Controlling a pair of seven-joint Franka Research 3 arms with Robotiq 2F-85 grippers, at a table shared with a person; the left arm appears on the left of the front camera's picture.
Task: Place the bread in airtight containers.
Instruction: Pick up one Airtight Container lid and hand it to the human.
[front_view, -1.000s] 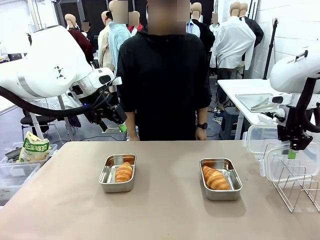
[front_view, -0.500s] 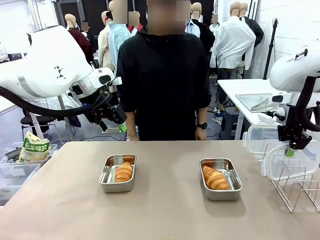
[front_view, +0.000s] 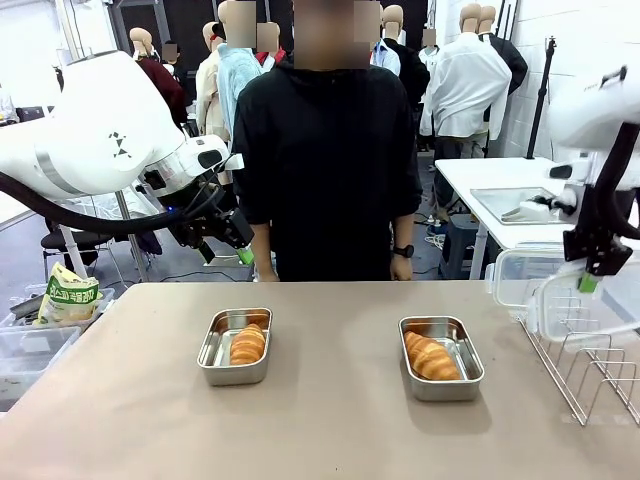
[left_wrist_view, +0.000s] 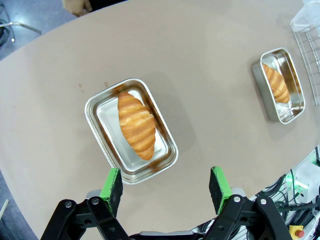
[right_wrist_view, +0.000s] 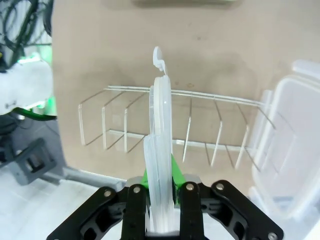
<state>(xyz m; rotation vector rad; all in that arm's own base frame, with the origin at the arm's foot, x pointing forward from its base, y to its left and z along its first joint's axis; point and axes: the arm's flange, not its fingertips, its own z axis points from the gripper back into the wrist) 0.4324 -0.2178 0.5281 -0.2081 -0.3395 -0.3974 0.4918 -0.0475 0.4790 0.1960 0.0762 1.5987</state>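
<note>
Step in hand: by the look of it, fetching a cover for the tins, both of which lie uncovered.
Right tool (right_wrist_view: 160, 180): clamped on the edge of a clear plastic snap lid (right_wrist_view: 161, 115), which stands on edge between the pads, over the wire rack (right_wrist_view: 188, 134).
Left tool (left_wrist_view: 165, 184): jaws wide apart, nothing held.
Bread: one golden-brown ridged croissant (front_view: 247, 343) lies in the left shallow stainless-steel tin (front_view: 233, 377), a second croissant (front_view: 432, 356) in the right tin (front_view: 445, 392); the tins sit well apart on the tan desk (front_view: 330, 430).
Doing it well: the lid should probably go straight up until free of the wires, turn flat, then centre over the right tin so its rim seats evenly without pressing the croissant. A thin-edge grip may let it swing.
Right arm pose: comes in from the right, wrist pointing down at the desk's right end.
Left arm pose: held high over the desk's far left, tool looking down on the left tin, well apart from the bread.
</note>
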